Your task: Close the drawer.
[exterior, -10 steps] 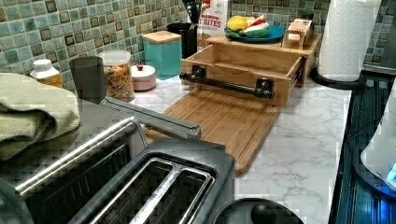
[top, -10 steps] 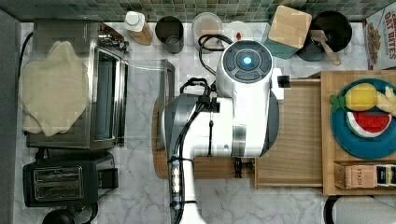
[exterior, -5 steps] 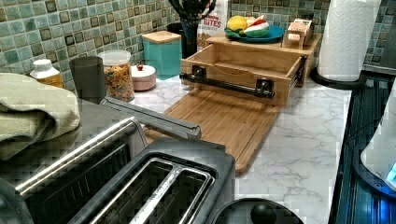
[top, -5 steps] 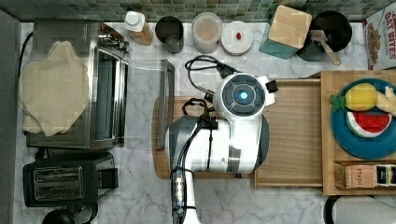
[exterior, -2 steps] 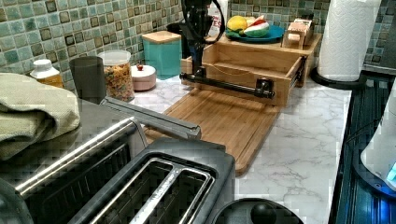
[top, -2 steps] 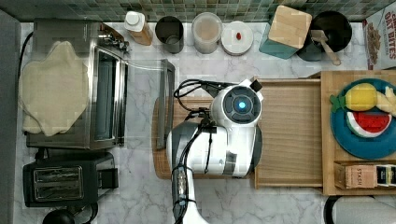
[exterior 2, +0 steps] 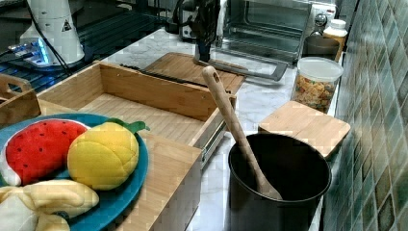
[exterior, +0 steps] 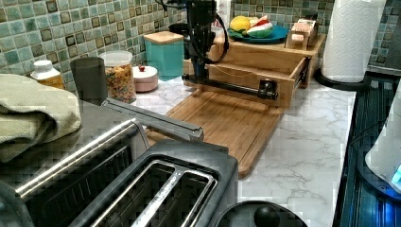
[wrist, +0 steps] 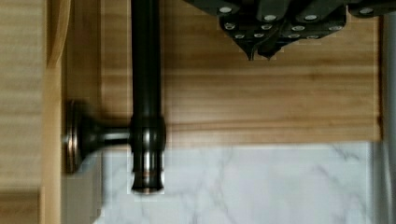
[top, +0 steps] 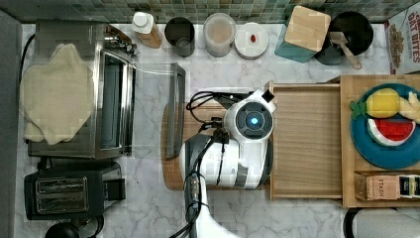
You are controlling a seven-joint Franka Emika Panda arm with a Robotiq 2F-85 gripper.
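A pale wooden drawer (top: 307, 141) stands pulled open at centre right of the top view, on a marble worktop (top: 297, 215). The arm's claw (wrist: 259, 49) hangs just beside the drawer's dark handle (wrist: 145, 93), over a cutting board (exterior: 227, 120). Its fingertips are pressed together, holding nothing.

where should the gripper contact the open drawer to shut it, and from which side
Go for the dark handle bar across the drawer front, near its middle so the push stays square. Come from the cutting board side: the drawer stands pulled out from under the wooden box top, so pushing the front inward should close it.
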